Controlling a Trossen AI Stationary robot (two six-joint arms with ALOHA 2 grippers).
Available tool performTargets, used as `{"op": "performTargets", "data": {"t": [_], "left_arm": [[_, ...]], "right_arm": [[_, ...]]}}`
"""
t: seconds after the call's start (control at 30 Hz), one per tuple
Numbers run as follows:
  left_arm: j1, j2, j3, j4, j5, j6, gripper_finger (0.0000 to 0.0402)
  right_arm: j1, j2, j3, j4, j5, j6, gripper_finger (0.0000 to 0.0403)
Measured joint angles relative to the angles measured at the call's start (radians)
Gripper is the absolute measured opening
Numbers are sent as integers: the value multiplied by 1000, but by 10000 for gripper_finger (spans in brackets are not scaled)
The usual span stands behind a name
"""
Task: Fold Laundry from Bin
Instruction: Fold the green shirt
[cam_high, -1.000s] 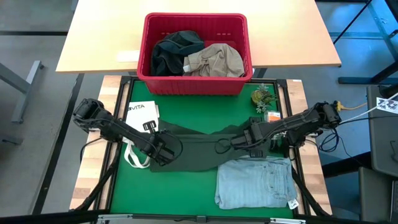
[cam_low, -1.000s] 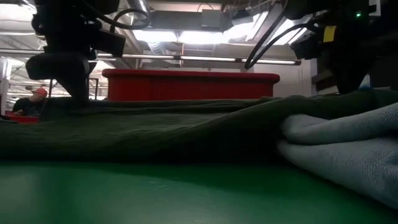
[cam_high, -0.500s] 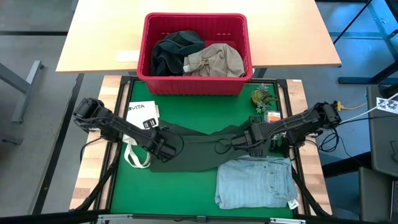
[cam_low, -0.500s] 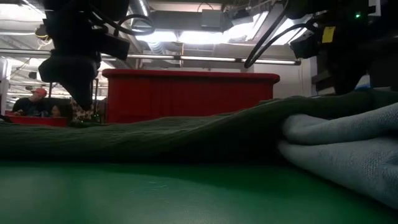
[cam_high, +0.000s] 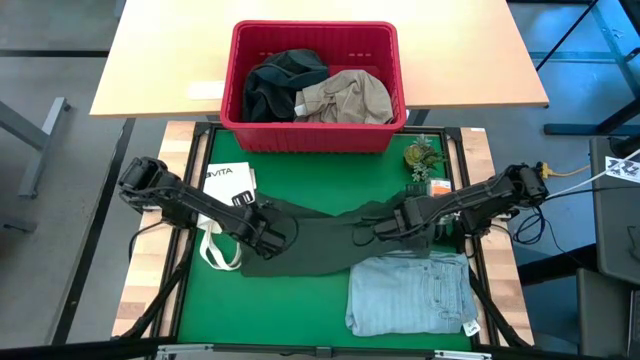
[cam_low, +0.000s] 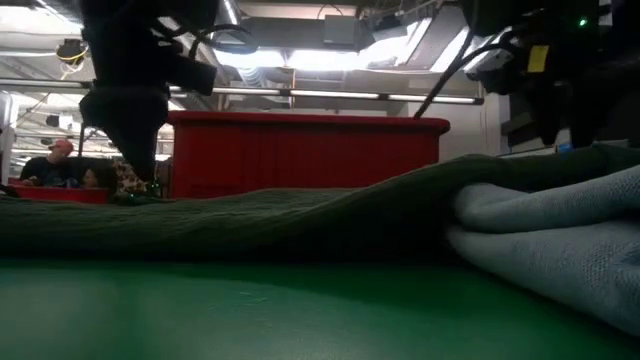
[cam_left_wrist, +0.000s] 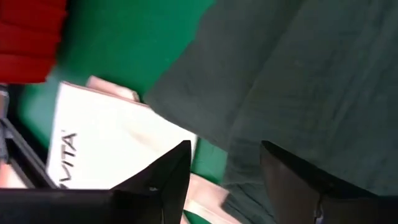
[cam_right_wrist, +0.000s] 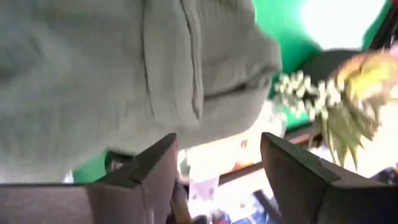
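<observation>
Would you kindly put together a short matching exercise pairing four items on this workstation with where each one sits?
Items:
1. khaki garment
2. folded light blue jeans
3. white tote bag
4. dark green garment

Places:
A. spread on the green mat between both claws
B. inside the red bin
C. near-right corner of the mat
D. left edge of the mat, beside the left claw

Pairs: 1-B, 2-C, 3-D, 4-A
</observation>
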Motion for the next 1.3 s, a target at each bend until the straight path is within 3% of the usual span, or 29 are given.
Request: {"op": "performTargets", "data": {"t": [0.2,0.4,0.73,0.9,1.17,1.3], "left_arm": [[6,0,45,29,81,6,163],[5,0,46,80,186,8,150],[-30,0,46,167,214,9,147],[-43,0,46,215,212,9,146],[-104,0,46,330,213,8,141],[-152,4,46,345,202,-31,141]], "right_arm": [[42,-66,19,-39,-105,41,241],[170,-125,16,-19,-233,129,241],[378,-129,-111,245,-185,207,241],[395,-129,-166,270,-119,331,241],[393,-129,-242,279,-176,377,239],[393,-129,-244,290,-180,378,205]]}}
